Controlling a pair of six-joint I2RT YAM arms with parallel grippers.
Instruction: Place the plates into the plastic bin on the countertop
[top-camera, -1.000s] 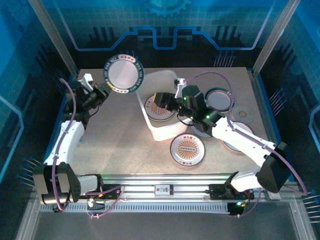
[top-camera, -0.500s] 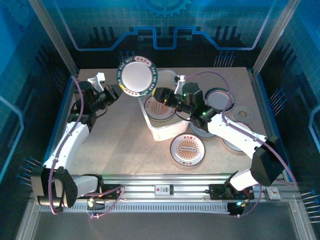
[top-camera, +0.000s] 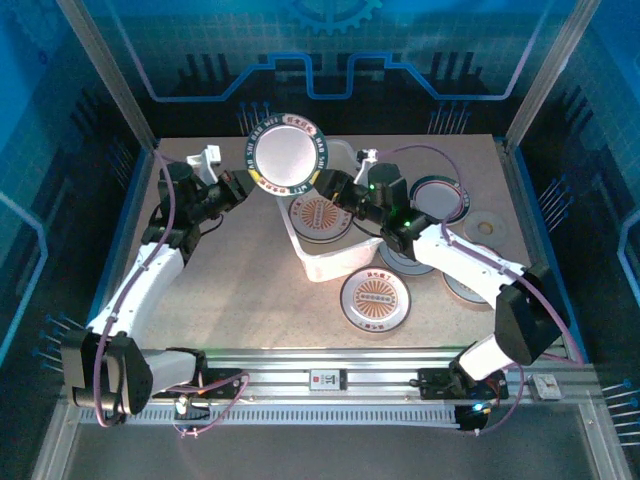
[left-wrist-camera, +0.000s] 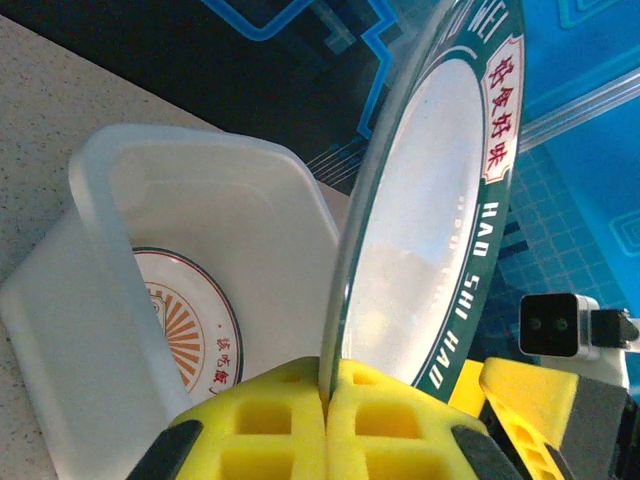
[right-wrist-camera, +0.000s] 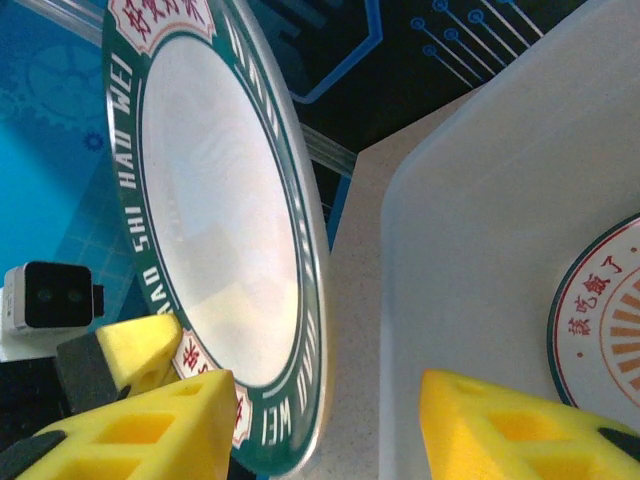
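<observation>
From above, we see the left tool (top-camera: 243, 184) clamped on the 8 o'clock edge of a lettered plate (top-camera: 289, 152). The plate is held up off the desk (top-camera: 220, 270), over the bin's (top-camera: 335, 266) 11 o'clock corner. The right tool (top-camera: 328, 184) sits at the plate's 4 o'clock edge. A patterned plate (top-camera: 320, 214) lies inside the bin. A second patterned plate (top-camera: 375, 298) rests on the desk at the bin's 5 o'clock, and a dark-rimmed plate (top-camera: 440, 197) at its 3 o'clock.

At the left wrist, we see the left tool (left-wrist-camera: 327, 388) with its yellow pads (left-wrist-camera: 270, 420) pressed together on the lettered plate's (left-wrist-camera: 430, 220) lower rim. The plate stands nearly on edge. The bin (left-wrist-camera: 110, 300) lies toward 9 o'clock, with the patterned plate (left-wrist-camera: 185, 320) flat on its floor.

At the right wrist, the right tool (right-wrist-camera: 322, 395) stands fairly wide. The lettered plate's (right-wrist-camera: 220, 220) rim sits between its fingers (right-wrist-camera: 150, 425), just beside the 7 o'clock one and well apart from the other. The bin (right-wrist-camera: 480, 200) fills the 3 o'clock side.
</observation>
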